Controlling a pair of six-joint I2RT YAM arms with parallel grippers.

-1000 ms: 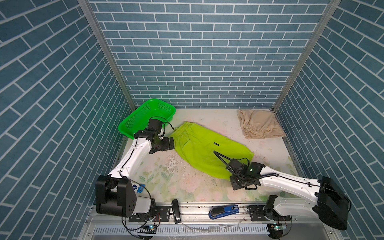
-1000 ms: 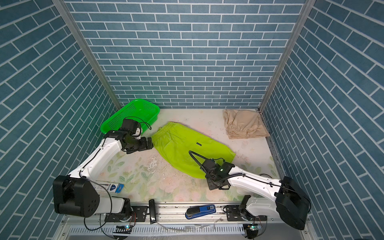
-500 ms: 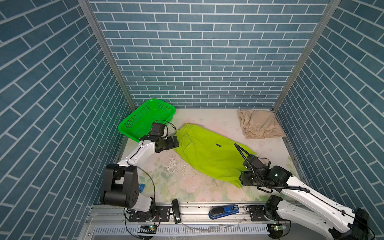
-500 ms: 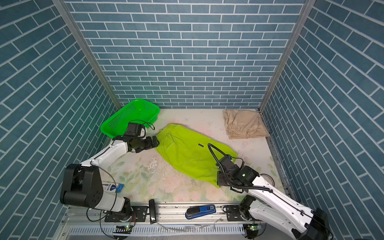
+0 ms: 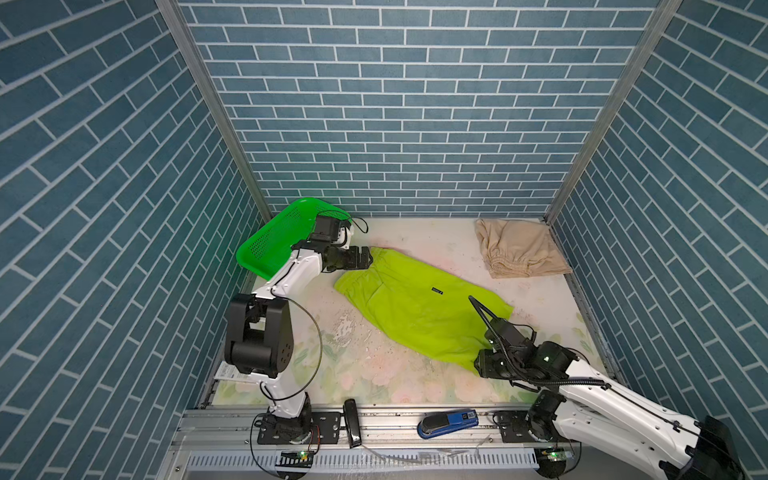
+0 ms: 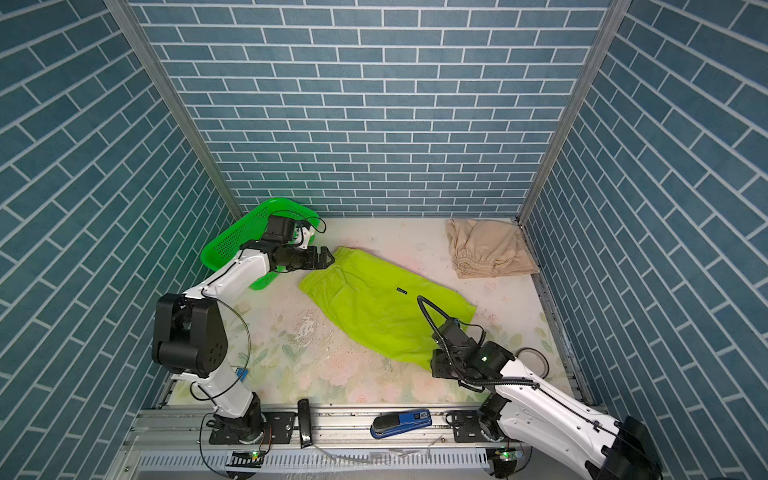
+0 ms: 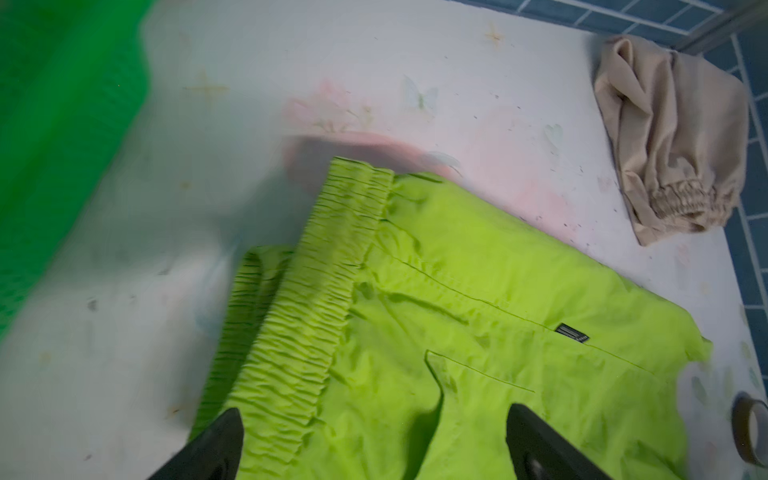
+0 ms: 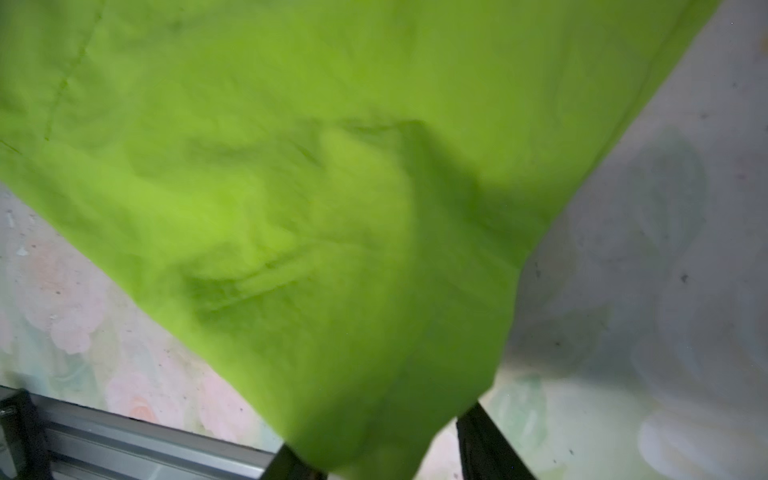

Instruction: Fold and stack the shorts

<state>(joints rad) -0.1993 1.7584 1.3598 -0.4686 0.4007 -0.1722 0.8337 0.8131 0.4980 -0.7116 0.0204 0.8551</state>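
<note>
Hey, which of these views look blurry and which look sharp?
Both top views are sharp, with the lime shorts and beige shorts crisp; the left wrist view smears the green basket; the right wrist view is blurred all over.

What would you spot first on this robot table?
The big lime green shorts spread across the middle of the table jump out, the left gripper at their waistband and the right gripper at their near hem. A bright green basket sits far left, and bundled beige shorts lie in the far right corner.
</note>
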